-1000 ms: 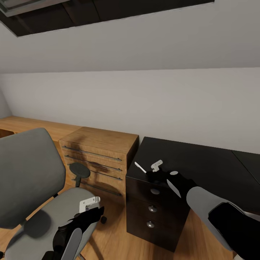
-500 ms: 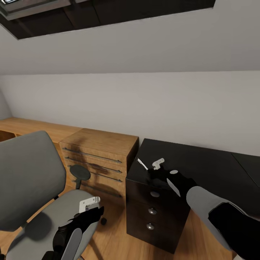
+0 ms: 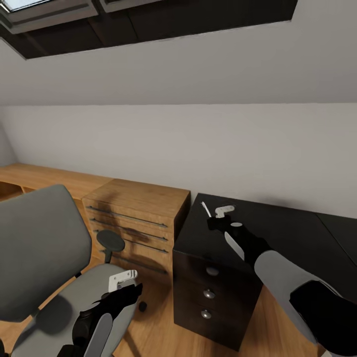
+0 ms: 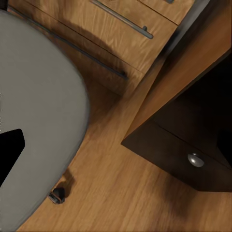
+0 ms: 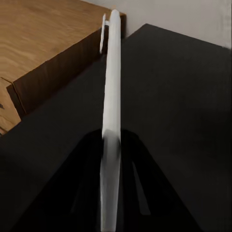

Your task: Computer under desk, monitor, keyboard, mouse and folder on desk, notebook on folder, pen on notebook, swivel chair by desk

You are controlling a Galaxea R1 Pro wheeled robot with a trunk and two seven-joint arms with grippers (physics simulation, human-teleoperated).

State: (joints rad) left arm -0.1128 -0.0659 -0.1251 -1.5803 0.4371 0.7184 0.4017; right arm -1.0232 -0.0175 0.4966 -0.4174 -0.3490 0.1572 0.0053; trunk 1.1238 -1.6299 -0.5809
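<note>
My right gripper point(image 3: 212, 222) is shut on the pen point(image 3: 206, 209), a thin white stick held a little above the left end of the glossy black desk point(image 3: 282, 233). In the right wrist view the pen point(image 5: 109, 92) juts out from between the dark fingers point(image 5: 82, 193) over the desk top point(image 5: 183, 96). The grey swivel chair point(image 3: 37, 248) stands at the left, its seat point(image 4: 34, 106) bare. My left gripper point(image 3: 125, 287) hangs open over the seat's front edge, holding nothing.
A light wooden cabinet point(image 3: 141, 213) with bar handles stands between the chair and the desk's black drawer unit point(image 3: 208, 292). A drawer knob point(image 4: 195, 159) and a chair caster point(image 4: 57, 195) show above the wooden floor point(image 4: 125, 193). A sloped wall rises behind.
My right gripper has risen and moved farther over the desk with the pen, which now points more upright. The left arm has stayed put. The camera has tilted up slightly.
</note>
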